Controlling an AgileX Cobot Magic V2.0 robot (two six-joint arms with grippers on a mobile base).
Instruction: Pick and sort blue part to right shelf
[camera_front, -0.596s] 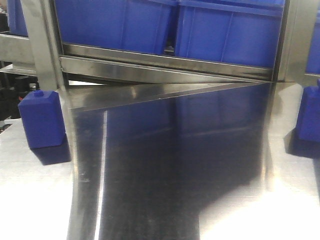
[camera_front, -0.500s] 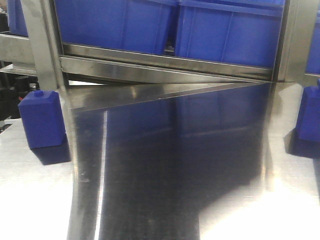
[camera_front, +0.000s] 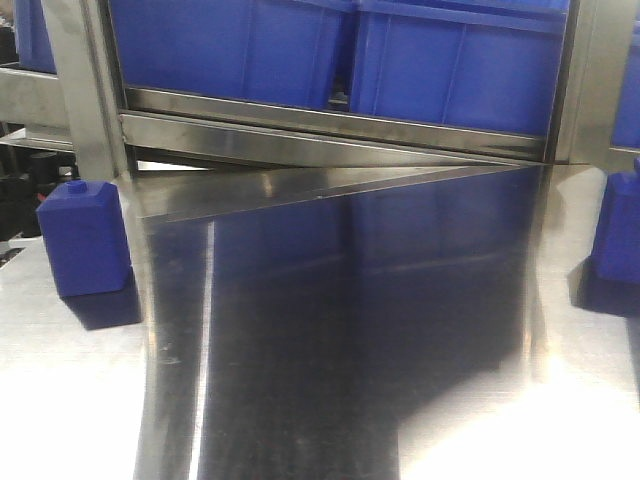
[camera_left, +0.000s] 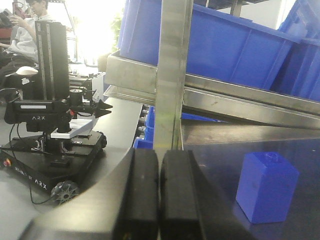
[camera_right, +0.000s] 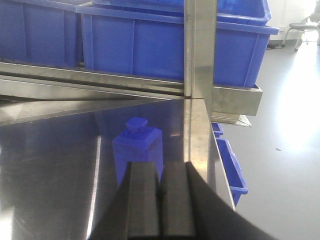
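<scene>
Two small blue parts stand on the shiny steel tabletop (camera_front: 330, 330): one at the left (camera_front: 85, 240) with a round knob on top, one cut off by the right edge (camera_front: 618, 230). The left wrist view shows my left gripper (camera_left: 159, 156) shut and empty, with a blue part (camera_left: 266, 187) ahead to its right. The right wrist view shows my right gripper (camera_right: 160, 169) shut and empty, with a blue part (camera_right: 138, 145) just beyond its fingertips. The steel shelf rail (camera_front: 330, 130) with large blue bins (camera_front: 450, 60) runs behind the tabletop. Neither gripper shows in the front view.
Upright steel posts stand at the left (camera_front: 85, 90) and right (camera_right: 200, 55) of the rack. A small black ARX robot base (camera_left: 55, 135) sits on the floor to the left. Smaller blue bins (camera_right: 232, 170) sit below the table's right edge.
</scene>
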